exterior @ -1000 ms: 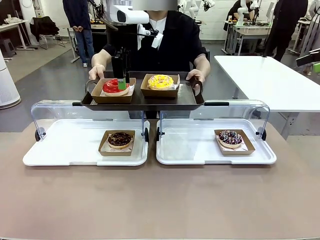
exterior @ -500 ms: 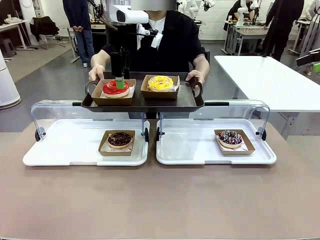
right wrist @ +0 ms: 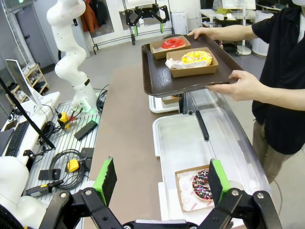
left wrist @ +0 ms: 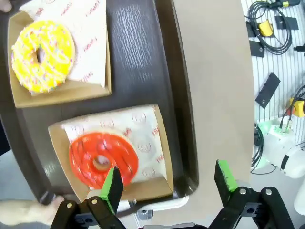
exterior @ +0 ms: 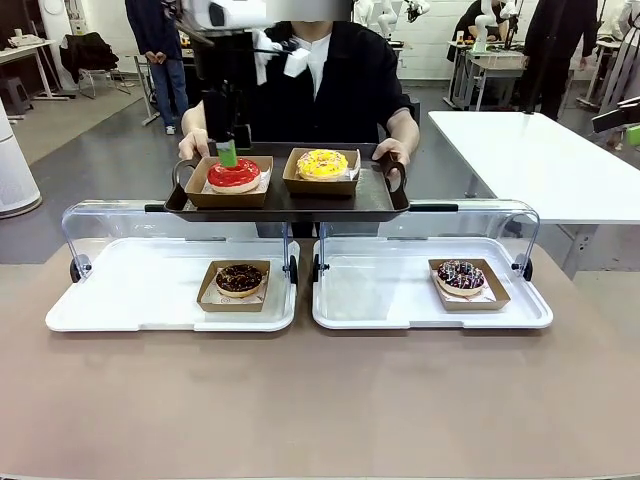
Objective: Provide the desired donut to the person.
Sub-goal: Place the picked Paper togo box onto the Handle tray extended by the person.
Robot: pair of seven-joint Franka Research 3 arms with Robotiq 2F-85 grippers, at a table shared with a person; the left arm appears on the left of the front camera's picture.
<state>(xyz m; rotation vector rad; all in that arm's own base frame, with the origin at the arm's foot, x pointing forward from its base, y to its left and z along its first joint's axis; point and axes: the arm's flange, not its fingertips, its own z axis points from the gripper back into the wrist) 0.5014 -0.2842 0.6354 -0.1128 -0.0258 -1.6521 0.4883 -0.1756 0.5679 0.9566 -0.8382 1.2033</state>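
person: stands at the far side of the surface (exterior: 320,410), black jacket over white shirt (exterior: 330,85), holding a dark brown tray (exterior: 285,200) by both end handles; one hand (exterior: 193,143) at the picture-left handle, the other hand (exterior: 392,150) at the right handle.
tray contents: two brown paper boxes side by side; red donut (exterior: 234,174) in the left box, yellow sprinkled donut (exterior: 322,163) in the right box, each on white paper.
tray position: held in the air above the far edge of the two white trays, level.
left pincer: (exterior: 228,152) hangs just above the red donut, fingers released and spread wide, grasping nothing. in the left wrist view the left pincer (left wrist: 169,183) has one green pad (left wrist: 113,186) over the near rim of the red donut (left wrist: 103,155), the other pad beyond the tray rim.
right pincer: (right wrist: 159,183) released, jaws wide, nothing between them; it sits high at the far right, well apart from the tray.
left white tray: (exterior: 130,295) holds one chocolate donut (exterior: 240,279) in a brown box; clear cover tipped back.
right white tray: (exterior: 390,300) holds one dark sprinkled donut (exterior: 461,276) in a brown box; clear cover tipped back.
background: a second white table (exterior: 540,160) at the right.
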